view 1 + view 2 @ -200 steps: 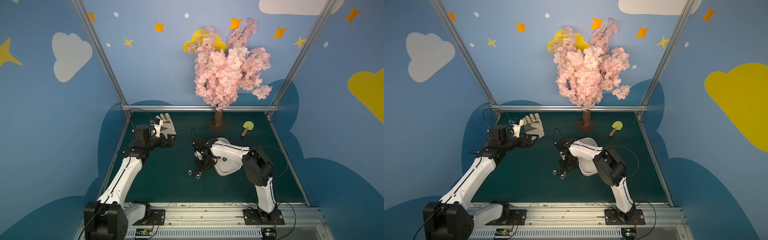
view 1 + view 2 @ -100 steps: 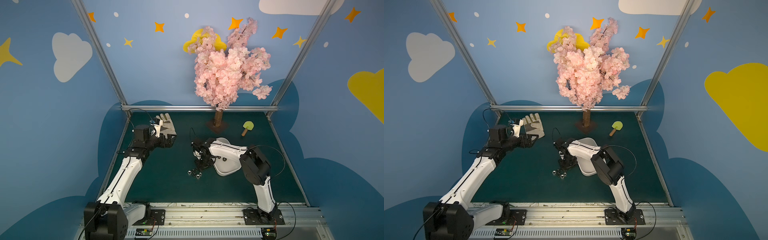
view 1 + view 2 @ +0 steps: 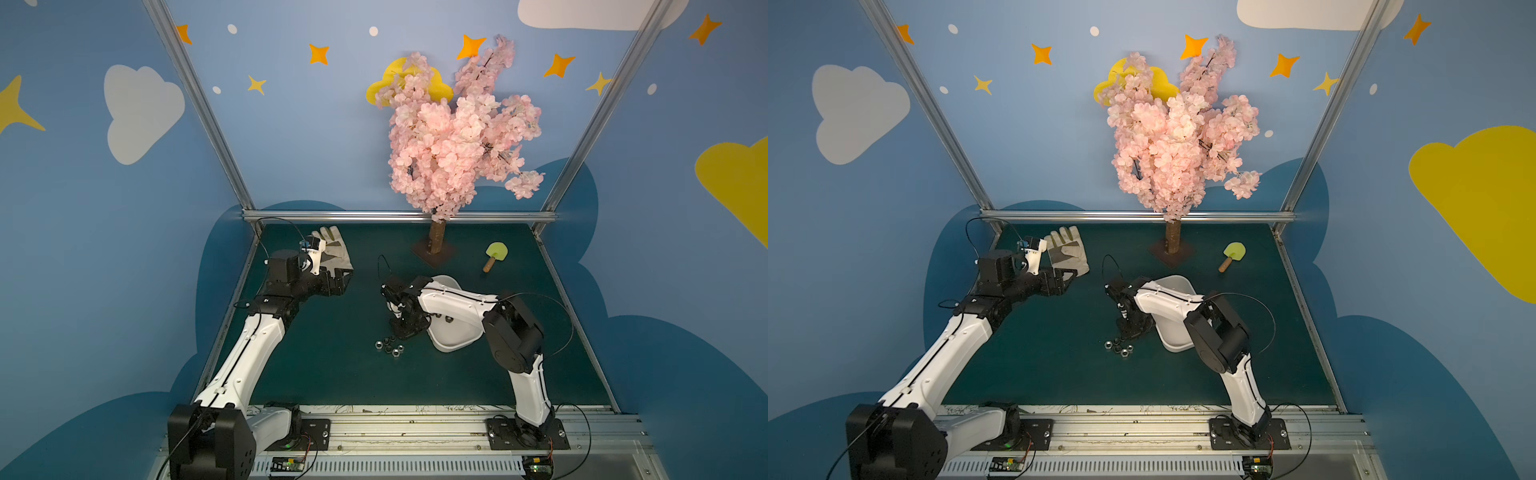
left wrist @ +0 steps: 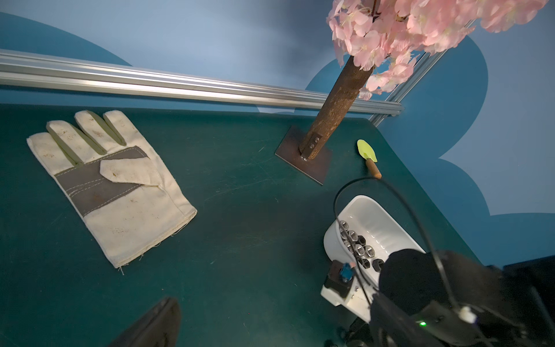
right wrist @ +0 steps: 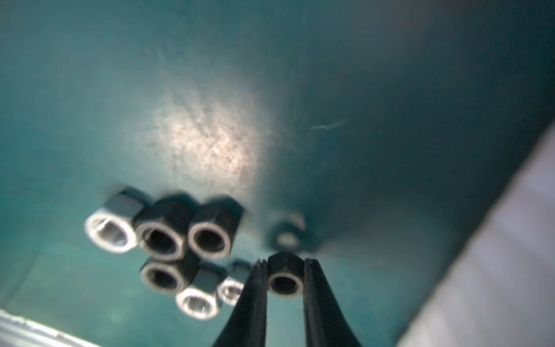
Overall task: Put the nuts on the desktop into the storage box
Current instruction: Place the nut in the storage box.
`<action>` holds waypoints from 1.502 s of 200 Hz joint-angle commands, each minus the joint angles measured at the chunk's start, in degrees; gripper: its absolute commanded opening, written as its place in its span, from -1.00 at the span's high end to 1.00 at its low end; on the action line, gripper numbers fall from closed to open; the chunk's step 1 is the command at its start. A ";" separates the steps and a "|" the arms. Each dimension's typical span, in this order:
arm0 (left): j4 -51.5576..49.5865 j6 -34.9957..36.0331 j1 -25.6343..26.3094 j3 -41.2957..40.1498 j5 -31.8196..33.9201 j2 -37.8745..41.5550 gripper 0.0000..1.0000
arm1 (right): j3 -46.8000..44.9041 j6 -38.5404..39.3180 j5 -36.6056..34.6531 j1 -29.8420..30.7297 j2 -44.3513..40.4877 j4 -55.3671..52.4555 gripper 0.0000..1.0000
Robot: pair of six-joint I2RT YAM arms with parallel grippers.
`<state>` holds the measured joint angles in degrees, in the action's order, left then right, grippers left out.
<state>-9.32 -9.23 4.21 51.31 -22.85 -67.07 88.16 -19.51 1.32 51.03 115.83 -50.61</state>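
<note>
Right end effector (image 5: 284, 266) pinches one small silver-grey metal hex nut (image 5: 285, 282). Left end effector (image 3: 337, 279) — spread wide, empty.

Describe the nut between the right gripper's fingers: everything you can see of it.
The hex nut is small, dark grey metal, with a pale rim around its dark bore, which faces the wrist camera. The right gripper pinches two opposite sides between its black fingers. Close beside it lie other nuts on the green desktop; whether it is lifted off cannot be told.
</note>
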 commanded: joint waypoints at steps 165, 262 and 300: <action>1.30 0.27 0.88 -0.20 -0.13 1.11 -1.00 | -14.58 2.77 -0.71 -19.47 -10.08 -0.49 0.76; 0.36 0.71 0.83 -0.21 0.74 1.65 -1.00 | -7.56 3.55 -2.03 -18.24 -2.58 -1.44 0.67; 0.49 0.71 0.85 -0.29 0.92 1.73 -1.00 | -4.46 3.97 -3.92 -18.35 -1.04 -2.18 0.44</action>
<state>-8.97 -9.19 4.93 50.87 -22.15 -66.41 80.99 -16.05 -0.71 32.67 114.13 -51.24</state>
